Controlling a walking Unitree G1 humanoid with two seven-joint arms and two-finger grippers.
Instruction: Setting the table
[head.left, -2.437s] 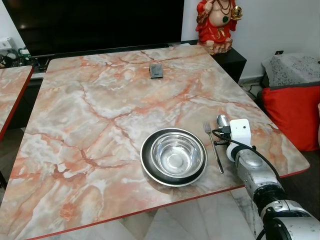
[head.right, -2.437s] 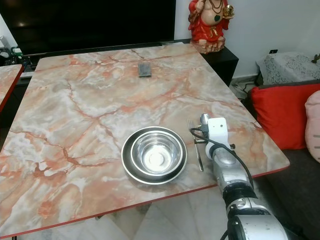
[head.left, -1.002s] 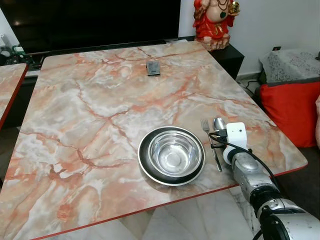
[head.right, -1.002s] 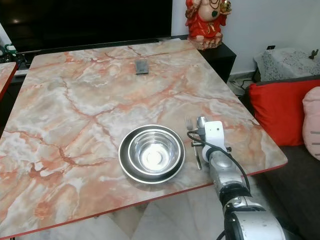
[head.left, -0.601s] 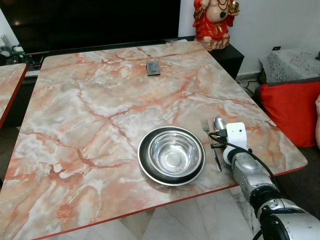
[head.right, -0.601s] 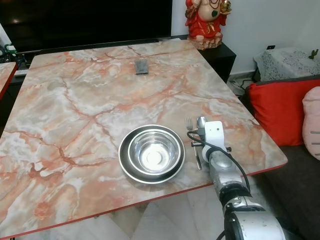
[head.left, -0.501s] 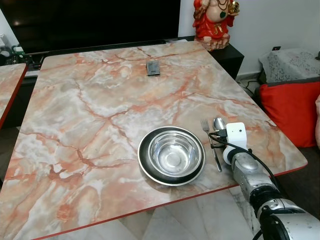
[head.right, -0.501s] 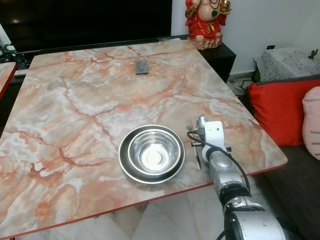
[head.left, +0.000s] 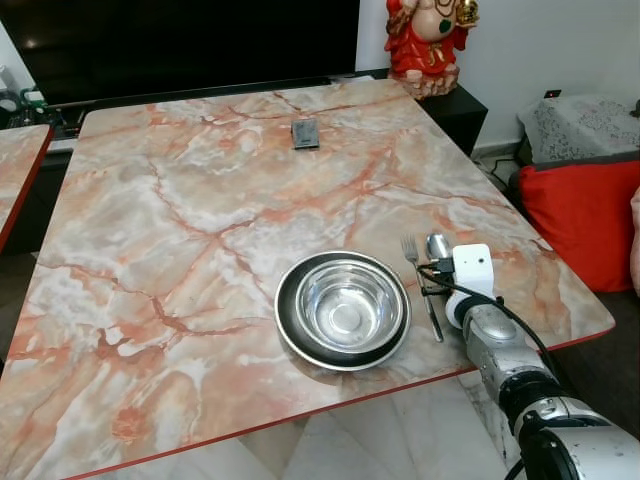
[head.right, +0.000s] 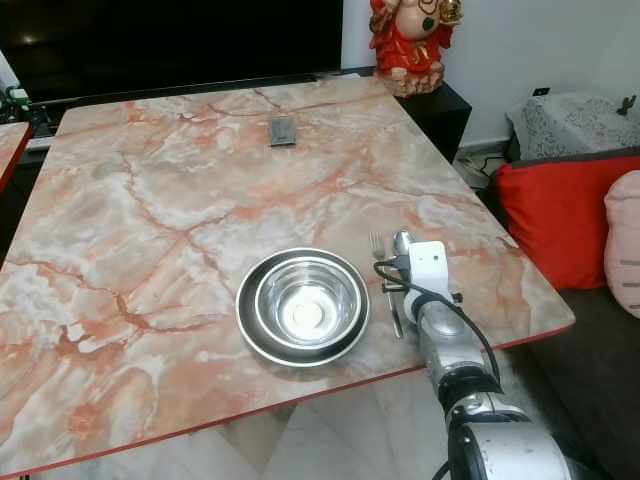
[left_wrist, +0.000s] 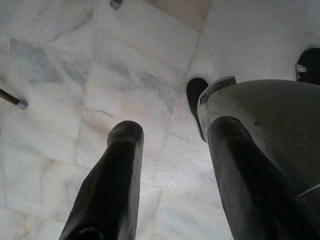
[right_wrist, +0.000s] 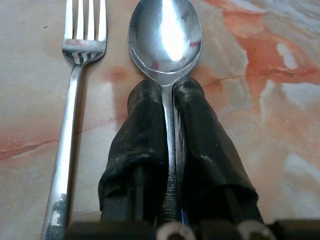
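Spoon (right_wrist: 166, 35) handle clamped in right pincer (right_wrist: 169, 95) (fingers closed tight), fork (right_wrist: 75, 90) just beside.

fork (right_wrist: 75, 85) beside spoon (right_wrist: 166, 35), bowl (head.left: 345, 310) left

Right hand (right_wrist: 167, 112) clamped low, left hand (left_wrist: 172, 145) spread

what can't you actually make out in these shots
- Spoon handle: right wrist view, covered by the right gripper fingers shut on it.
- Spoon's lower part: left eye view, behind the white wrist camera.
- Small dark object at the table's far side: too small to identify.
- Red statue: top cut off by the frame edge.
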